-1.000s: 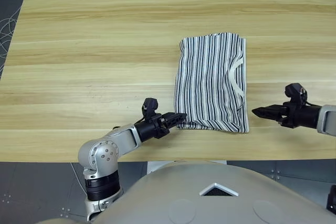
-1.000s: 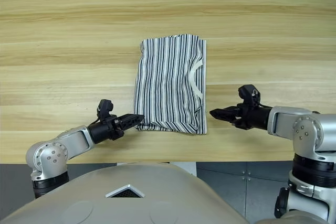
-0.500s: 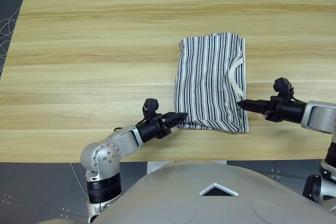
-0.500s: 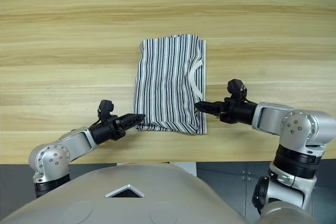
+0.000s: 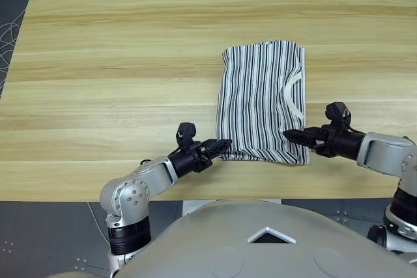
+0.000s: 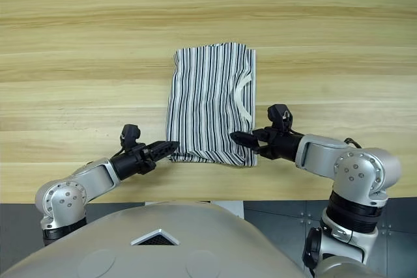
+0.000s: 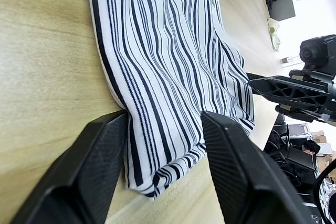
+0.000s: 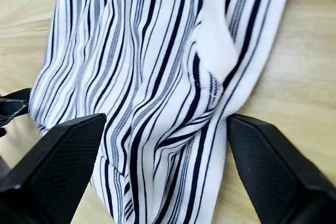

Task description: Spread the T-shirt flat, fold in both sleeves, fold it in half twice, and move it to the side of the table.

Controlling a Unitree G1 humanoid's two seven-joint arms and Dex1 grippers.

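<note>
As both gape, left gripper (image 5: 225,146) around T-shirt (image 5: 260,99) corner, right gripper (image 5: 291,136) seemingly around hem.

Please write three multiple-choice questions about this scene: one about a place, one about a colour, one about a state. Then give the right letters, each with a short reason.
1. Where is the left gripper?
A) at the near left corner of the striped T-shirt
B) at its far edge
C) high over its middle

2. What colours does the striped T-shirt have?
A) plain red
B) white with dark stripes
C) green with dots

3. In what state is the right gripper?
A) shut, away from the cloth
B) shut on a sleeve
C) open at the shirt's near right edge

Answers: A, the head views show its tips at that corner; B, the stripes are plain in each view; C, the right wrist view shows its fingers apart with fabric between them.
</note>
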